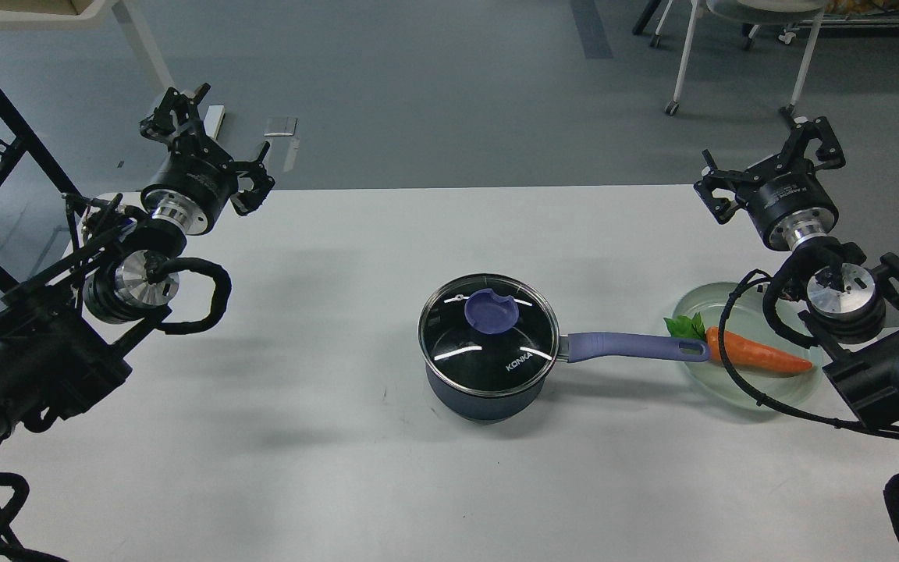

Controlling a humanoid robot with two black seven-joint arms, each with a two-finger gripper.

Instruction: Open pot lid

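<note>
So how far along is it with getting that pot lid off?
Nothing looks done yet. The glass lid sits closed on the blue saucepan. Nothing is in hand: the left gripper and right gripper hang open and apart from it. Reaching the knob, gripping and lifting remain.

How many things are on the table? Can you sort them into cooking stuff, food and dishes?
Cooking stuff: 2, the pot and the lid sitting on it
Food: 1, the carrot
Dishes: 1, the green plate under the carrot
Total: 4
</note>
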